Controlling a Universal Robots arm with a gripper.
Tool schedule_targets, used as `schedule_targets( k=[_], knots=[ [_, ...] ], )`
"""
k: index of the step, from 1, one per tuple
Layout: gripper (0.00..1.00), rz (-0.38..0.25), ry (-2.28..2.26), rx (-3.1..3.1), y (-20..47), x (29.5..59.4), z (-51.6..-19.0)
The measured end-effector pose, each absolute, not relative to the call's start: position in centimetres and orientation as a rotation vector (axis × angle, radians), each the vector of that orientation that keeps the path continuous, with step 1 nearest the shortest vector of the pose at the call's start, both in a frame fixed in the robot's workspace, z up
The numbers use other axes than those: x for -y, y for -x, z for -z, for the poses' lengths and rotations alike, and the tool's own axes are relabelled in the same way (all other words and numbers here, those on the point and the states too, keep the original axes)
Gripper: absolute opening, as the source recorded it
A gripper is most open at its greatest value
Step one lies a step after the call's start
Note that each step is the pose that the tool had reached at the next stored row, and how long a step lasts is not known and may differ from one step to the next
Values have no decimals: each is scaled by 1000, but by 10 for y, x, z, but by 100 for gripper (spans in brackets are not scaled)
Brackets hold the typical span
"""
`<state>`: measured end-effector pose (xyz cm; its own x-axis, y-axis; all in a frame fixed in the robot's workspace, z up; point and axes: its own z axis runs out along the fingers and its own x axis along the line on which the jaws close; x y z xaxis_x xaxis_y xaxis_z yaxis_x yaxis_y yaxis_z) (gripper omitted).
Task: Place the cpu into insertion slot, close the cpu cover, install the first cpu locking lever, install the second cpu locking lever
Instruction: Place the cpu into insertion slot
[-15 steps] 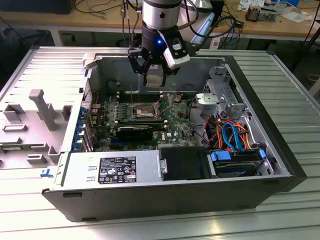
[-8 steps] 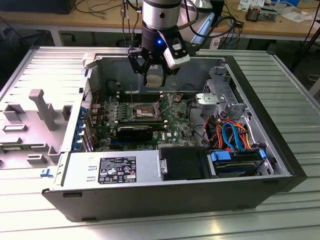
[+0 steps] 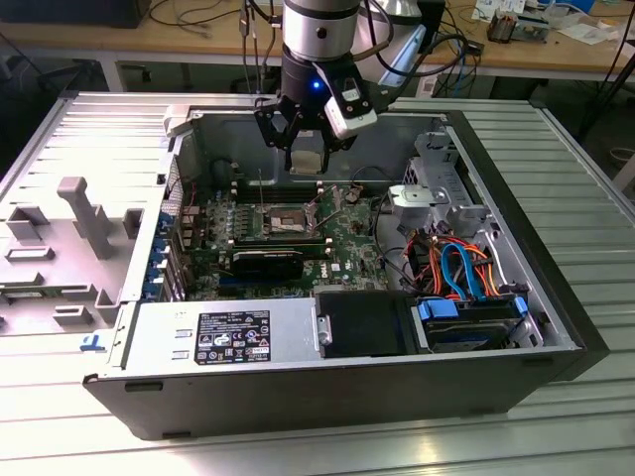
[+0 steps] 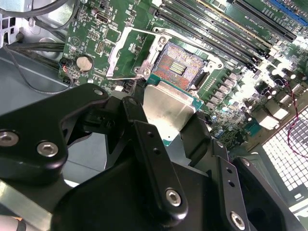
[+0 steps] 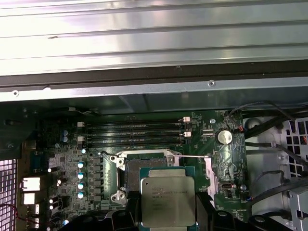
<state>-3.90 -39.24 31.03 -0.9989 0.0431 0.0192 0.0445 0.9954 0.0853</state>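
Gripper (image 3: 306,151) is suspended inside the open computer case (image 3: 347,387), above the motherboard (image 3: 213,223) and toward the case's far wall in the exterior view. It is clenched on the cpu (image 3: 306,162). In the second wrist view the two black fingers (image 4: 149,139) press against opposite edges of the cpu (image 4: 166,107), with its dull silver top facing the camera and a green edge showing.

The chip is clear of the board and touches nothing but the fingers. In the first wrist view the cpu (image 5: 167,202) overlaps part of the insertion slot (image 5: 131,171) behind it.

The insertion slot (image 4: 180,65) is unoccupied, with its contact field exposed. The cpu cover (image 4: 115,57) is swung open, lying to one side of the socket at its hinge edge.

Long memory slots (image 4: 216,24) run parallel just beside the socket. A coin battery (image 4: 84,62) sits on the board, near the open cover. In the exterior view a power supply (image 3: 223,335) occupies the near wall, and orange and blue cables (image 3: 461,263) lie at the exterior view's right.
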Motion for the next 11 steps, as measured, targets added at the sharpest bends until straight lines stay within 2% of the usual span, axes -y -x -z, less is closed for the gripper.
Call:
schedule_targets(
  k=[11],
  knots=[
    [55, 133, 71, 3121, 39, 392, -310]
  ],
)
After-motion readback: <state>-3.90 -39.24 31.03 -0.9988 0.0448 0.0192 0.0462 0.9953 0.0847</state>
